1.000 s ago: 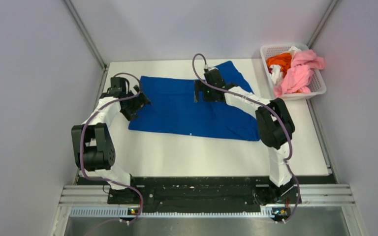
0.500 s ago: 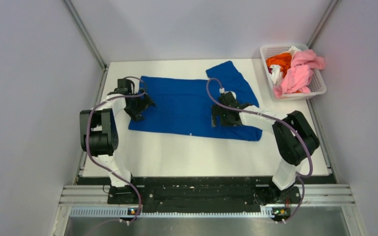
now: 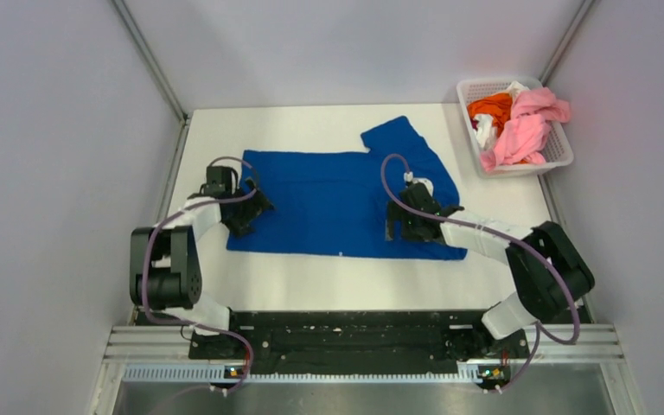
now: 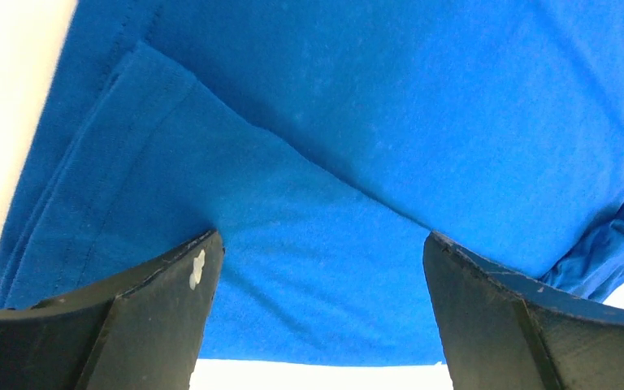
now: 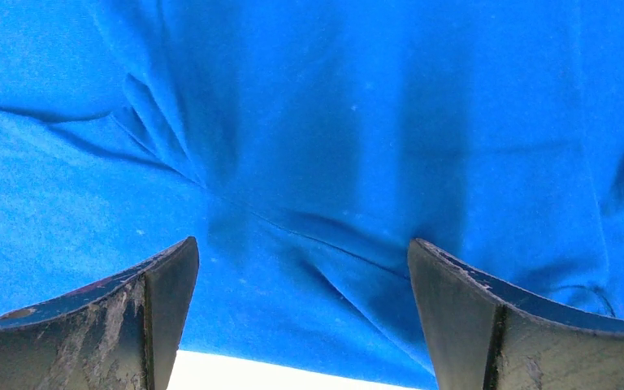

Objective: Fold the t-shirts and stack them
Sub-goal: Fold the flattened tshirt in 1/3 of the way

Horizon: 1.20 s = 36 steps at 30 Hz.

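Note:
A royal blue t-shirt (image 3: 328, 194) lies spread flat on the white table, plain side up, one sleeve sticking out at the back right. My left gripper (image 3: 244, 218) is open, low over the shirt's left edge; its wrist view shows blue cloth (image 4: 317, 162) with a fold between the spread fingers. My right gripper (image 3: 402, 226) is open, low over the shirt's front right part; its wrist view shows creased blue cloth (image 5: 309, 146) between the fingers. Pink (image 3: 523, 130), orange (image 3: 490, 105) and white (image 3: 484, 128) tees lie heaped in the basket.
The white lattice basket (image 3: 560, 152) stands at the table's back right corner. Grey walls close in the left, back and right sides. The white table (image 3: 337, 281) shows in front of the shirt.
Both grippers moved toward the near edge over the shirt, the right one most. The shirt shifted nearer and its front right corner spread out.

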Available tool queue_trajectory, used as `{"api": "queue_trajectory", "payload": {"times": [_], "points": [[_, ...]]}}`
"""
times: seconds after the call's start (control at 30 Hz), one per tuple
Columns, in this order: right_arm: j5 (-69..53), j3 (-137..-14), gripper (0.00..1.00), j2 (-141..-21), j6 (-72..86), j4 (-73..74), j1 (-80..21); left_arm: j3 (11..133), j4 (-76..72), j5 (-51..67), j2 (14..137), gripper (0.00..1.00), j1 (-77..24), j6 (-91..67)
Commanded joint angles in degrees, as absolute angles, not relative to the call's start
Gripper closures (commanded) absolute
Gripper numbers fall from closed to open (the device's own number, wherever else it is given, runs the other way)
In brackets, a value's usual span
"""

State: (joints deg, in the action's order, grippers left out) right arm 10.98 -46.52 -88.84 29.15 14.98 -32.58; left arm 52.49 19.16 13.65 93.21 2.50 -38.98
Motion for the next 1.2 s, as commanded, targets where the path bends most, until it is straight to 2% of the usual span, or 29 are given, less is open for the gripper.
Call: {"api": "queue_trajectory", "payload": {"times": [0.0,0.2,0.4,0.73,1.0,1.17], "points": [[10.67,-40.57,0.01,-82.81,31.15,18.24,-32.56,39.84,27.24,8.02,85.49,0.01,0.64,-40.99],[9.68,-34.98,0.01,-74.10,32.56,19.51,-32.94,28.38,29.17,6.64,70.31,0.01,-2.46,-46.23],[7.63,-29.77,0.01,-65.51,36.31,22.03,-33.78,23.51,30.42,5.60,61.20,0.01,-3.33,-48.27],[5.46,-24.41,0.01,-52.68,42.17,26.45,-34.63,23.55,30.57,5.93,58.90,0.01,-3.34,-47.68],[7.79,-24.94,0.01,-50.04,42.06,28.82,-34.63,27.49,31.23,5.45,58.03,0.01,-3.34,-46.32],[14.30,-31.23,0.01,-51.01,39.83,28.69,-34.67,34.15,33.48,2.70,58.59,0.01,-3.34,-45.04]]}}
